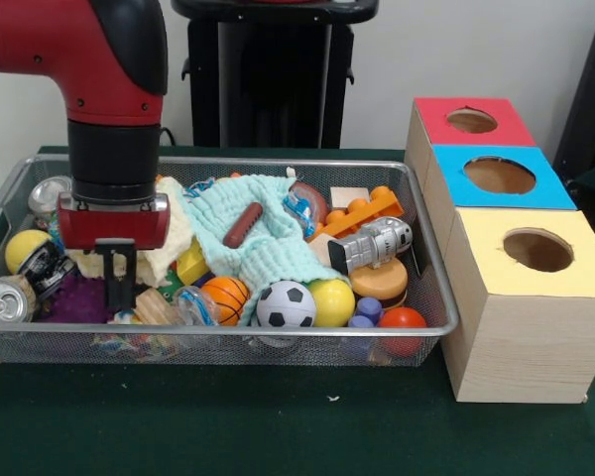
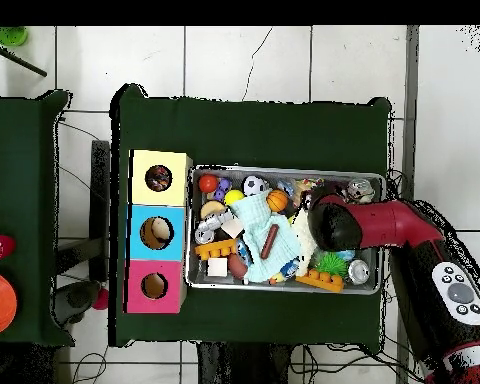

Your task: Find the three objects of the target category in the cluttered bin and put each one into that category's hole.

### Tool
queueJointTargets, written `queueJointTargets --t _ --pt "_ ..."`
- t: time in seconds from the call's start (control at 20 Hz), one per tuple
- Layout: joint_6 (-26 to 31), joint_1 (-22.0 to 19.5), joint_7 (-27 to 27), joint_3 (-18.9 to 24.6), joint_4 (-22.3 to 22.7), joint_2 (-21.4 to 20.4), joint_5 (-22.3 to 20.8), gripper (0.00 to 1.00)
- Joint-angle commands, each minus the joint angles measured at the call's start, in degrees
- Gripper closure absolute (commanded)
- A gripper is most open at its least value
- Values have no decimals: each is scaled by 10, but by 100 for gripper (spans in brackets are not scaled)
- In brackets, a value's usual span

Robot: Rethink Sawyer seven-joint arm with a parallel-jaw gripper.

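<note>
The wire mesh bin (image 1: pixel 278 332) is full of toys; it also shows in the overhead view (image 2: pixel 284 171). My gripper (image 1: pixel 119 300) reaches down into the bin's left end, between a purple spiky toy (image 1: pixel 74 300) and a wooden block (image 1: pixel 159 307). Its fingers stand close together, and their tips show in front of the clutter. A bright multicolour fabric piece (image 1: pixel 129 343) lies under the gripper against the front mesh. A blue-and-red patterned piece (image 1: pixel 299 206) lies by the mint-green cloth (image 1: pixel 268 243). The yellow-topped box's hole (image 1: pixel 537 250) is at the right; something dark shows inside it from overhead (image 2: pixel 158 178).
A pale-yellow cloth (image 1: pixel 174 238) lies beside the gripper. Balls, a soccer ball (image 1: pixel 286 305), a can (image 1: pixel 2 300), an orange brick (image 1: pixel 362 213) and a toy robot (image 1: pixel 372 243) fill the bin. Blue-topped (image 1: pixel 501 177) and red-topped (image 1: pixel 471 121) boxes stand behind the yellow one.
</note>
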Motion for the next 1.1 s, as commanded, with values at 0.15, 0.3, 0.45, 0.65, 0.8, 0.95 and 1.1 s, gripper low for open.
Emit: queueJointTargets --t 0.15,0.3,0.45,0.65,0.8,0.95,1.1 --pt "-29 19 -50 -1 -24 48 -57 100" --pt "-37 23 -46 -8 -28 56 -63 100" --pt "-30 23 -51 -8 -30 53 -68 100" --pt "-23 16 -64 -2 -37 56 -73 100" --pt "-22 12 -73 1 -41 62 -77 100" --pt "-21 13 -79 0 -42 63 -83 100" --pt "-25 17 -77 -7 -44 61 -90 100"
